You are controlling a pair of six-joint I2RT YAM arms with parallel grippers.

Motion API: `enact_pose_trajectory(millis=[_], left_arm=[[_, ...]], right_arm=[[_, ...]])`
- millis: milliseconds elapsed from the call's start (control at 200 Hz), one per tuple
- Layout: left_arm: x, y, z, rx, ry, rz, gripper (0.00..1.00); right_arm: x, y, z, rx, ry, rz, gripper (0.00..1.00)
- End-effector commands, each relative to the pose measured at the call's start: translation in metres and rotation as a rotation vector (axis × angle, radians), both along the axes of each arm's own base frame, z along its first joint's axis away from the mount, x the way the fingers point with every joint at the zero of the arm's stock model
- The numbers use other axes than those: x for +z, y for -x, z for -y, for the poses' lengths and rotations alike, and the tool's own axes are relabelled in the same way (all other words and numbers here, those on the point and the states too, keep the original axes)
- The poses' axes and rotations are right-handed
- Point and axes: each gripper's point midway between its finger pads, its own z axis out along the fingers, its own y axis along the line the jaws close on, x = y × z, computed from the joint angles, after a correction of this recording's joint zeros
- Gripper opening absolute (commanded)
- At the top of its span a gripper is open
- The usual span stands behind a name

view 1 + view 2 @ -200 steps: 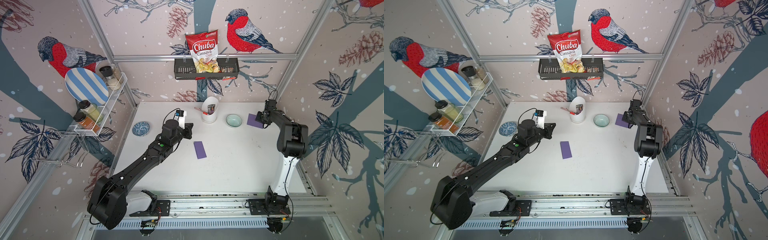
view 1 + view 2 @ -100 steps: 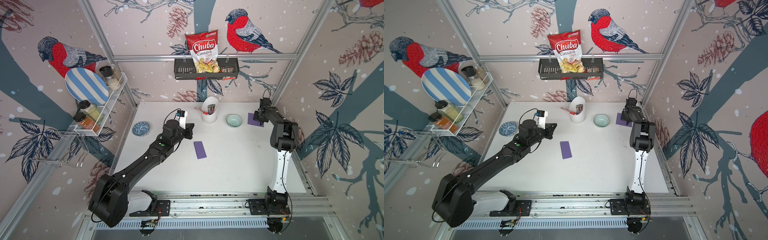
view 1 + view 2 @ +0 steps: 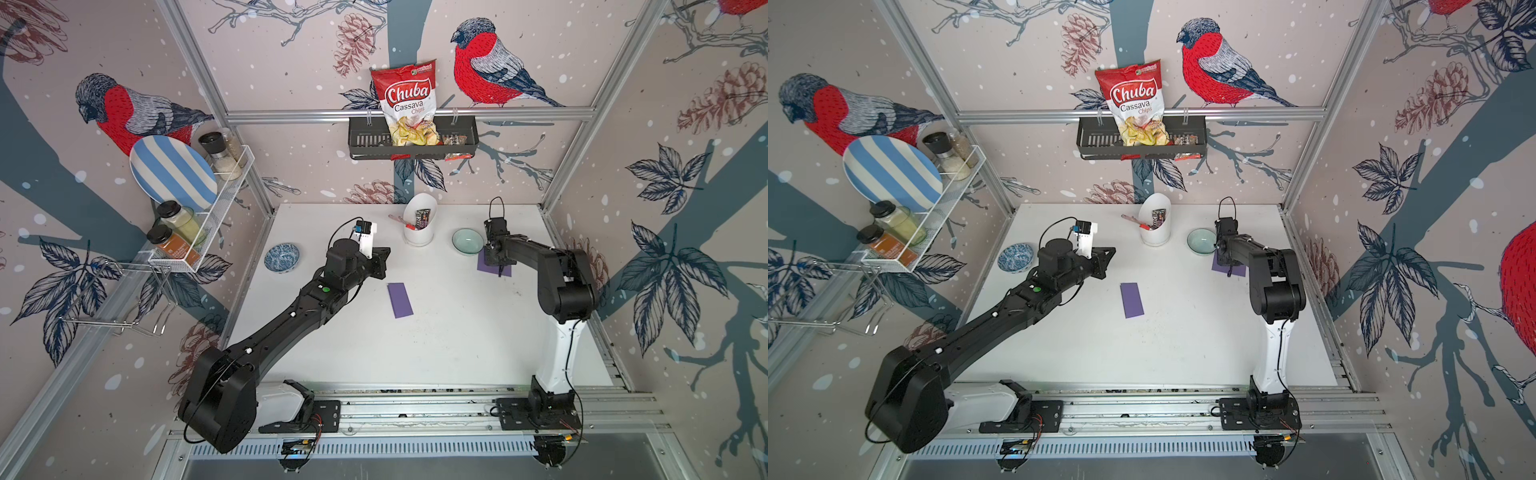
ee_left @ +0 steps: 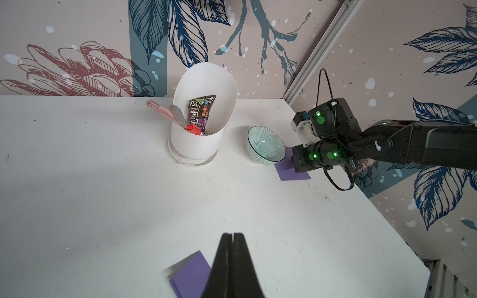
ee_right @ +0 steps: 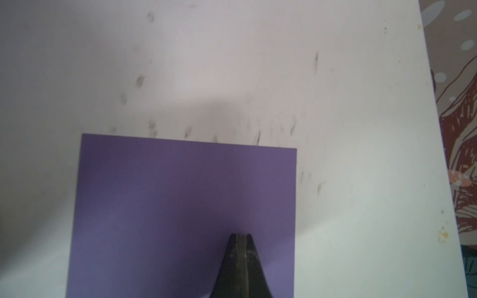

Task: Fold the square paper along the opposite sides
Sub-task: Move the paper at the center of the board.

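A flat purple square paper (image 3: 488, 264) (image 3: 1222, 266) lies on the white table (image 3: 436, 353) at the back right, beside a teal bowl. My right gripper (image 3: 500, 272) (image 3: 1230, 272) is shut, and its tips stand on this sheet near one edge. In the right wrist view the shut gripper (image 5: 240, 235) sits over the purple sheet (image 5: 180, 206). A second purple paper (image 3: 400, 300) (image 3: 1132, 300), folded into a narrow strip, lies mid-table. My left gripper (image 3: 386, 255) (image 4: 233, 234) hovers shut and empty just behind that strip (image 4: 191, 276).
The teal bowl (image 3: 467, 241) touches the square sheet's far corner. A white holder (image 3: 419, 226) with a pen and a candy wrapper stands at the back centre. A blue patterned bowl (image 3: 281, 257) sits at the left. A wire rack (image 3: 199, 208) and a black basket (image 3: 409, 137) hang on the walls.
My right gripper has swung left and toward the front, and the square paper has slid with it away from the back right corner. The left arm has barely moved.
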Motion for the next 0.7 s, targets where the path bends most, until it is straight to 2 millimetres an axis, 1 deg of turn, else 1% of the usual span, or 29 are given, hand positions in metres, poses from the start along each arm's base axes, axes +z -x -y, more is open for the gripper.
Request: enact_pose_trajectory(millis=[0, 160, 205, 315, 405, 460, 515, 570, 635, 695], left_arm=[[0.016, 0.002, 0.005, -0.025, 0.031, 0.04, 0.0], [0.019, 0.003, 0.003, -0.019, 0.039, 0.037, 0.0], [0.017, 0.004, 0.004, -0.019, 0.036, 0.03, 0.0], [0.015, 0.003, 0.004, -0.02, 0.035, 0.01, 0.0], [0.011, 0.002, 0.005, -0.022, 0.03, -0.012, 0.0], [0.009, 0.003, 0.007, -0.026, 0.029, -0.022, 0.0], [0.006, 0.003, 0.008, -0.026, 0.026, -0.035, 0.0], [0.005, 0.003, 0.01, -0.028, 0.025, -0.045, 0.0], [0.001, 0.004, 0.011, -0.03, 0.019, -0.063, 0.0], [-0.002, 0.004, 0.013, -0.029, 0.011, -0.08, 0.0]], right_arm=[[-0.033, 0.076, -0.017, 0.033, -0.042, -0.269, 0.0], [-0.023, 0.103, -0.045, 0.096, -0.039, -0.267, 0.0], [-0.02, 0.11, -0.057, 0.124, -0.048, -0.265, 0.0], [-0.016, 0.125, -0.095, 0.208, -0.101, -0.258, 0.0], [-0.014, 0.134, -0.133, 0.289, -0.177, -0.24, 0.0], [-0.014, 0.139, -0.158, 0.333, -0.256, -0.234, 0.0], [-0.014, 0.139, -0.177, 0.364, -0.327, -0.226, 0.0], [-0.013, 0.136, -0.189, 0.378, -0.364, -0.213, 0.0], [-0.012, 0.129, -0.195, 0.382, -0.367, -0.197, 0.0], [-0.01, 0.122, -0.196, 0.384, -0.361, -0.184, 0.0]])
